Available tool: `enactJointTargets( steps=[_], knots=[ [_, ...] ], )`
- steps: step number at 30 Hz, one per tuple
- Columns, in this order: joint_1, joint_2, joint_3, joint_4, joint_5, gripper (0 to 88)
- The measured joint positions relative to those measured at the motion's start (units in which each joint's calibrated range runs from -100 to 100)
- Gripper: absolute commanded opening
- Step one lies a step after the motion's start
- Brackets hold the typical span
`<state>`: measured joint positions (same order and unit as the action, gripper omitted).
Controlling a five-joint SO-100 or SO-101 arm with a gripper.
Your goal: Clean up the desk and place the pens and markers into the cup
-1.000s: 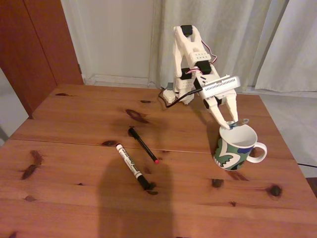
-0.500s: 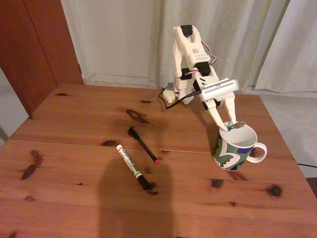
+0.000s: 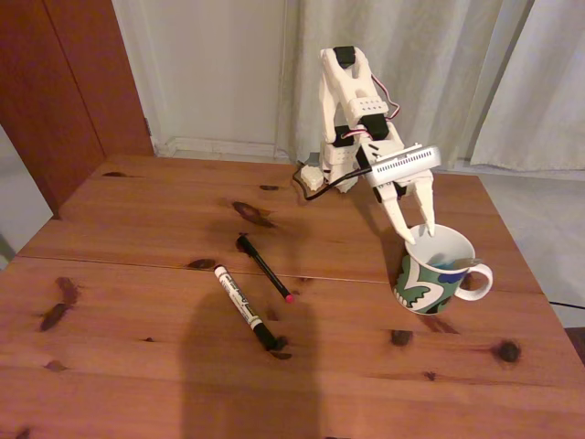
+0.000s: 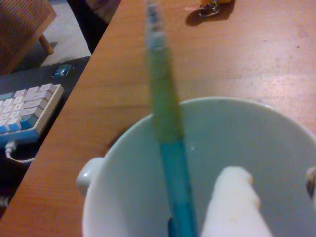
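Here the hand [image 3: 419, 233] hangs with fingers spread, empty, over the rim of the cup [image 3: 430, 274]. The teal pen [image 4: 170, 163] leans inside the cup just below it. White marker [image 3: 243, 306] and black pen [image 3: 265, 267] lie on the bench [image 3: 137, 274], well apart from the hand.

teal-green pen [image 4: 170, 163] leaning inside the cup [image 4: 118, 163]
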<state>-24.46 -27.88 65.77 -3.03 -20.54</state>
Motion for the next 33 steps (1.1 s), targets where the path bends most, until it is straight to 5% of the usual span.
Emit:
enactJointTargets(
  steps=[3,8,15,22,33],
  knots=[
    [2.57,0.0,-3.31,0.0,-0.05,0.0],
    [6.6,0.0,-10.53,3.65,0.78,1.0],
    [11.88,3.31,-23.78,27.87,5.42,0.9],
    [17.82,8.56,-31.25,46.7,12.8,0.9],
    [28.16,17.2,-32.44,48.53,27.11,0.8]
  ],
)
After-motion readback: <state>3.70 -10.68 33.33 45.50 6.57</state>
